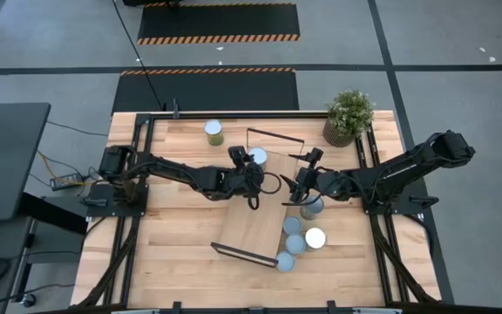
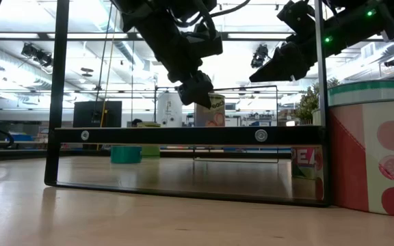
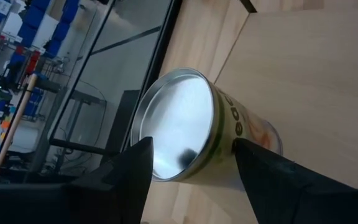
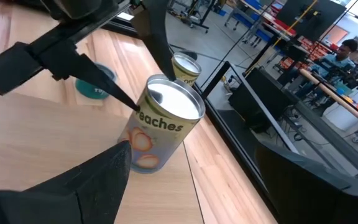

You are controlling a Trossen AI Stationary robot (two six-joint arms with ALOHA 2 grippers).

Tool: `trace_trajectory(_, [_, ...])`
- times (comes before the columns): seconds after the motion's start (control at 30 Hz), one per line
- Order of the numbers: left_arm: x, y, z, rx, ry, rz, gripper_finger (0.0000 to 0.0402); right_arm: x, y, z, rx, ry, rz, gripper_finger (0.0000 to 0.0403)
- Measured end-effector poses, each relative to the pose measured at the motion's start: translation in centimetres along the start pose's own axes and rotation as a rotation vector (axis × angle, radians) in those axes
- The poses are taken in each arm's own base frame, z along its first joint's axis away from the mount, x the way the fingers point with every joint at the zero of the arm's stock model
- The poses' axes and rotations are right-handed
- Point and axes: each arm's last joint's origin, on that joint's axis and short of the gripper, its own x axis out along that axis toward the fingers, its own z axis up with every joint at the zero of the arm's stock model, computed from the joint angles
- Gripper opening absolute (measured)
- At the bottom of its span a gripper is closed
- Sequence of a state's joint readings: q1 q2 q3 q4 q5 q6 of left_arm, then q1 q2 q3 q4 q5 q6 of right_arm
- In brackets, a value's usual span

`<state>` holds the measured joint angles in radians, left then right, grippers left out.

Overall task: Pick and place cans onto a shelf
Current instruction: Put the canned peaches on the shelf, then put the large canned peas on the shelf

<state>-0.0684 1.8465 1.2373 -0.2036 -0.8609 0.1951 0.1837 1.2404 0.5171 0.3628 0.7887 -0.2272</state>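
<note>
A peaches can (image 3: pixel 185 124) with a silvery top stands upright at the far end of the light-wood shelf (image 1: pixel 247 222). My left gripper (image 1: pixel 254 167) is part open beside it and also shows in the low view (image 2: pixel 197 89). My right gripper (image 1: pixel 299 186) is open and empty, hovering right of the shelf above a cluster of several cans (image 1: pixel 299 235) that stand on the table. One more can (image 1: pixel 213 131) with olive-green sides stands on the table near the far edge. My left gripper has its two fingertips, part open, at the near side of the peaches can by the top rim (image 4: pixel 137 109). The fingers (image 3: pixel 132 165) come slanting down from the table's left. The can stays upright, and its base seems to rest on the shelf board (image 4: pixel 55 143).
A potted green plant (image 1: pixel 349 116) stands at the far right corner. Thin black wire frames (image 1: pixel 277 139) close the shelf's short ends. In the low view, red-labelled cans (image 2: pixel 375 143) stand close at the right. A person (image 4: pixel 344 53) sits in the room beyond the table.
</note>
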Motion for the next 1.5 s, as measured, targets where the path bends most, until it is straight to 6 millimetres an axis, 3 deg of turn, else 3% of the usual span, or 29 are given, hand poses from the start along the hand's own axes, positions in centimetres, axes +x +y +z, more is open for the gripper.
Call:
trace_trajectory(0.17, [-1.3,0.4,0.7,-0.003,-0.037,-0.025,0.0233,-0.3,0.3,0.0,-0.008,-0.005,0.014,0.0349])
trace_trajectory(0.3, [-2.7,1.8,1.0,-0.029,-0.067,-0.139,0.0233,-1.0,0.8,0.0,-0.042,-0.005,0.056,0.0349])
trace_trajectory(0.47, [-3.3,3.9,0.5,-0.078,-0.018,-0.174,0.0233,-2.1,1.2,0.3,0.01,-0.027,0.188,0.0349])
trace_trajectory(0.57, [-3.5,4.0,0.4,-0.066,-0.015,-0.173,0.0233,-2.1,1.5,0.7,0.06,-0.019,0.306,0.0349])
trace_trajectory(0.7, [-3.7,3.7,0.1,-0.03,-0.025,-0.173,0.0229,-1.8,1.8,1.6,0.036,0.093,0.36,0.0349])
trace_trajectory(0.87, [-3.8,3.2,-2.8,-0.037,-0.073,-0.176,0.0202,-1.7,1.9,3.4,0.052,0.16,0.428,0.0349])
trace_trajectory(1.2, [-6.9,6.6,-6.2,-0.189,-0.277,-0.215,0.0159,-1.2,1.7,4.2,0.102,0.492,0.399,0.0359])
trace_trajectory(1.5, [-7.5,7.6,-6.8,-0.266,-0.502,-0.218,0.0156,-0.4,1.5,4.5,0.13,0.737,0.462,0.0395])
